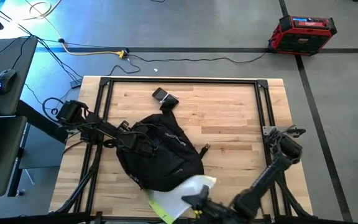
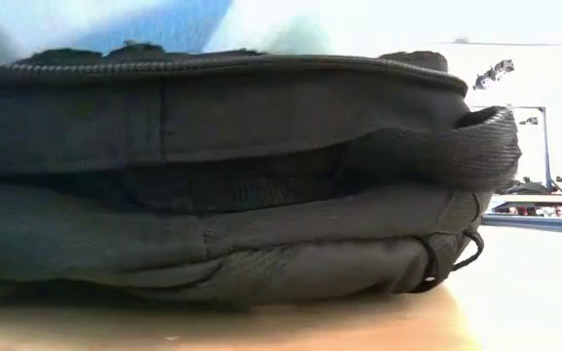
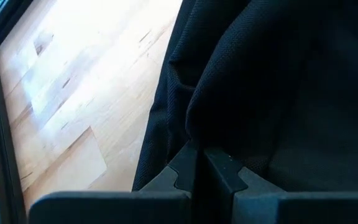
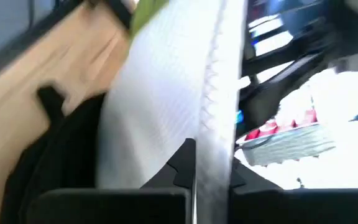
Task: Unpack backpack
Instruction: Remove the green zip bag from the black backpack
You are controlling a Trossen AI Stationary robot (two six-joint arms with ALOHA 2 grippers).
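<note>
The black backpack [image 1: 160, 152] lies on the wooden table, left of the middle, and fills the low view [image 2: 222, 175]. My left gripper [image 1: 134, 143] is shut on fabric at its left side. A translucent white pouch with neon-yellow trim [image 1: 182, 194] sticks out at the backpack's near end, toward the table's near edge. My right gripper [image 1: 196, 199] is shut on this pouch. In the right wrist view the pouch [image 4: 166, 93] stands in front of the backpack [image 4: 55, 162]. My left gripper pinches a fold of the backpack's black mesh fabric [image 3: 216, 134] between its two fingers, coming slanting down from the table's left. The backpack rests on the table. My right gripper pinches the pouch at its zipper seam [image 4: 215, 118] between its two fingers, coming from the table's near right side. The pouch is raised and tilted, its far end at the backpack's near end.
A small dark box-like object lies beyond the backpack. Black frame rails [image 1: 104, 106] run along the table's left, far and right sides. Bare wood [image 1: 229, 118] lies to the right. A red case [image 1: 302, 32] stands on the floor.
</note>
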